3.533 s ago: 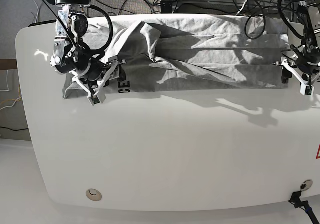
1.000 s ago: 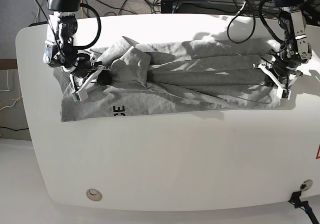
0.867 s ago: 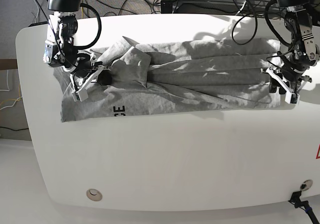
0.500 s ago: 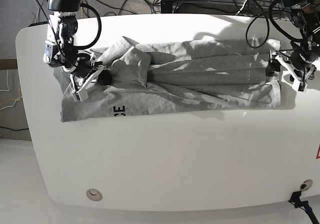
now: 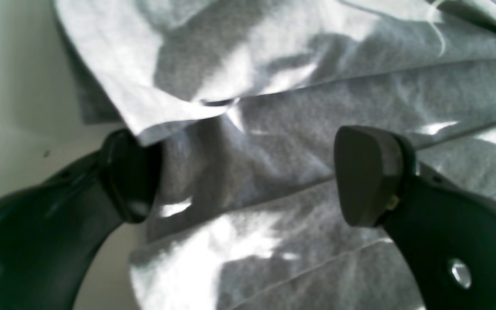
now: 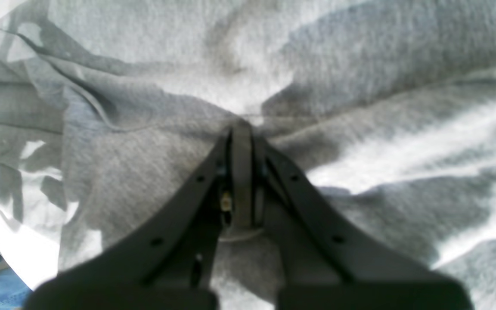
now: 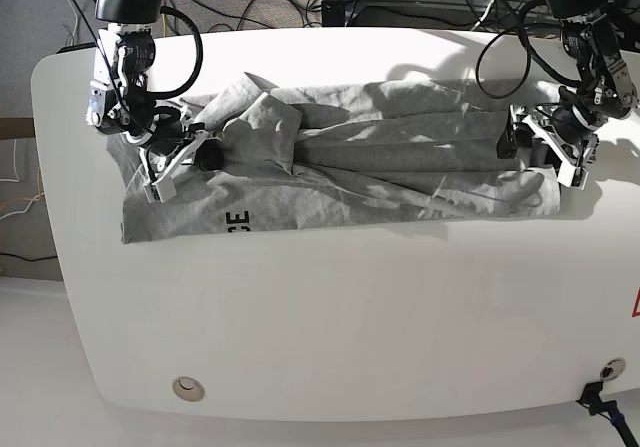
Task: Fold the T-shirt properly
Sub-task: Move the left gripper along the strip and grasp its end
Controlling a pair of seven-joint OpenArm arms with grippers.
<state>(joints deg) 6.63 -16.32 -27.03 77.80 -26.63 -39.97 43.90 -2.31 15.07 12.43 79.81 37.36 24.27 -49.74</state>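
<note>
Right gripper [image 6: 241,129] pinching T-shirt [image 7: 400,157]

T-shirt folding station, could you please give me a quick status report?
Left gripper open over the T-shirt edge. Right gripper shut on the cloth. Shirt wrinkled, partly folded on the table. Nothing in the way.

White rounded table [image 7: 330,317], with a wrinkled grey T-shirt [image 7: 380,157] spread across its far half.
</note>
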